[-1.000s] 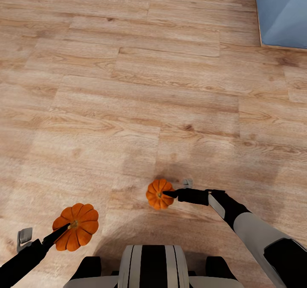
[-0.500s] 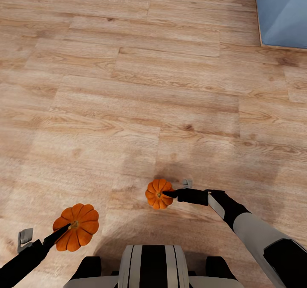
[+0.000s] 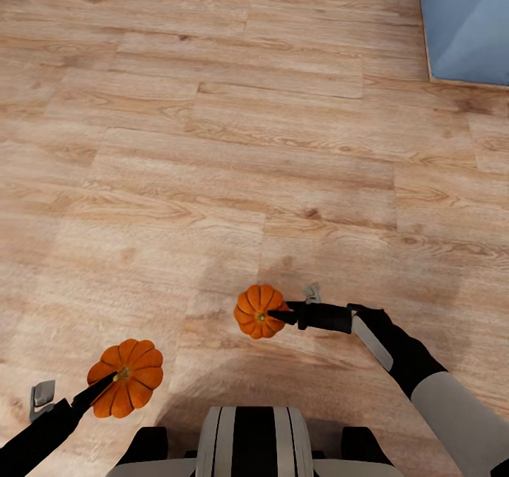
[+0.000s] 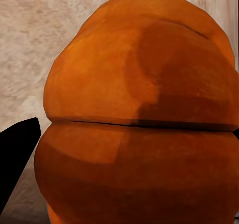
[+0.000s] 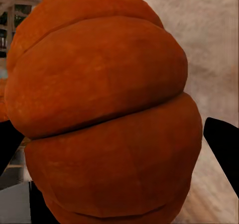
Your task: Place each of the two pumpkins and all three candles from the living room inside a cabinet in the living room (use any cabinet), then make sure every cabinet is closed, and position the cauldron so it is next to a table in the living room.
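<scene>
We carry both pumpkins above the floor [image 3: 212, 145]: left gripper [image 3: 106, 381] clamped on the left pumpkin [image 3: 127, 386], right gripper [image 3: 277, 316] clamped on the right pumpkin [image 3: 259, 311], which sits ahead of the left one, nearer the blue furniture [image 3: 466, 21]. We judge this the transit step. Next we need to find the cabinet, free one claw, and open a drawer.

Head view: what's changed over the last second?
The right tool, shut on its small ribbed orange pumpkin, moved slightly forward and leftward with it. The camera shifted a little too. The left tool and its larger-looking orange pumpkin stayed put.
</scene>
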